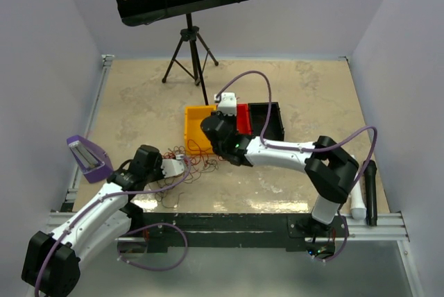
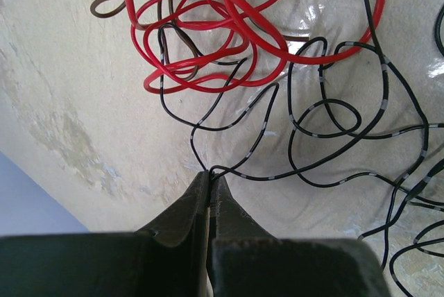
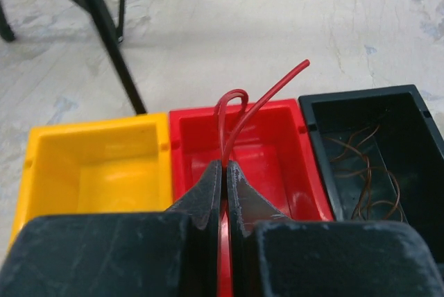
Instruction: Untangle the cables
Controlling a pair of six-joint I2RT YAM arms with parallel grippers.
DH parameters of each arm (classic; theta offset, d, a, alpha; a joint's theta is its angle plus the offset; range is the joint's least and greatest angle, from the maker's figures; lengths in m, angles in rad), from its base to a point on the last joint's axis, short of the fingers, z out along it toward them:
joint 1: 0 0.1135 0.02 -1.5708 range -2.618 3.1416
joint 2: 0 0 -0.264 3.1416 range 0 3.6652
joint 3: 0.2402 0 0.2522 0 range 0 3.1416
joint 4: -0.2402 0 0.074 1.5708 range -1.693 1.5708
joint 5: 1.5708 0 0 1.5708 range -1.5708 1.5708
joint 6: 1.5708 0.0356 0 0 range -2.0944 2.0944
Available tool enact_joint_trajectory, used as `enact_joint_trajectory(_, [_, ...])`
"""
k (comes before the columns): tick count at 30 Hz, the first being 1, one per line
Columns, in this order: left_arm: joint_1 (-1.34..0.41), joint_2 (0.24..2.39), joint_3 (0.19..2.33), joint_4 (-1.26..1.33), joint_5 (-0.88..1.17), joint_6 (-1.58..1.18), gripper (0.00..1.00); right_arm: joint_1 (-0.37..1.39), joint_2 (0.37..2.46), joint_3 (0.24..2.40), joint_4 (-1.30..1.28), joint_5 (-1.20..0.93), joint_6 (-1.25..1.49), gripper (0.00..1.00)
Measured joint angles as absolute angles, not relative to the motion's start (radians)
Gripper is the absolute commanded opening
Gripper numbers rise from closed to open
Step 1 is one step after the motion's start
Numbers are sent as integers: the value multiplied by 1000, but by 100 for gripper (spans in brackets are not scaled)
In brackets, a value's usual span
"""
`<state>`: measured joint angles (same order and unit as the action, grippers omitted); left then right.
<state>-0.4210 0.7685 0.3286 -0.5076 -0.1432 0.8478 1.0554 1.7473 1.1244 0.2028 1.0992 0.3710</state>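
**Red wire over the red bin, black wire pinched at the heap**

Right wrist view: the right gripper (image 3: 223,166) is shut tight on a red wire (image 3: 267,99). A small loop and one straight end of the wire stand out from the jaws toward the far side. Below them is the red bin (image 3: 277,172). The yellow bin (image 3: 97,172) is at its left and the black bin (image 3: 416,137) at its right, with some brown wires (image 3: 368,172) lying inside.

Left wrist view: the left gripper (image 2: 209,175) is also fully closed. Its tips pinch a black wire (image 2: 326,106) with grey bands, low on the table (image 2: 69,103). Just beyond the tips the cables (image 2: 208,40) are mixed, with red loops over a brown strand and black curls at the right.

Top view: the cables lie between the two arms, on the near side of the yellow bin. The left gripper touches their left edge and the right gripper is above the bins. I cannot tell if the red wire hangs free of the heap.

The step in hand is probably to drop the red wire into the red bin. To do it well, I think the right gripper should go down until loop and end are inside the walls and only then open, because such a springy wire can jump out. If the wire drags the heap, the left gripper should hold the black wire firmly down.
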Motion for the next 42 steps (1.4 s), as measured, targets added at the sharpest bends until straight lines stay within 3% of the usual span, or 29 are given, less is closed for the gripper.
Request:
enact_joint_trajectory(7, [-421,765,329,-498,-152,850,0,890,1777,1190,70,951,473,0])
enact_joint_trajectory(24, [-421,785,328,-476,-161,855,0,825,1916,1214,22,842,509,1])
enact_joint_trajectory(28, [-421,805,332,-485,-154,846,0,805,1913,1225,22,794,514,37])
enact_joint_trajectory(30, [-421,809,351,-506,-138,836,0,803,1904,1222,20,765,514,47])
enact_joint_trajectory(37, [-421,823,507,-554,-60,784,0,800,1797,1169,16,676,512,71])
enact_joint_trajectory(42, [-421,822,540,-578,-31,765,0,800,1744,1157,12,631,511,72])
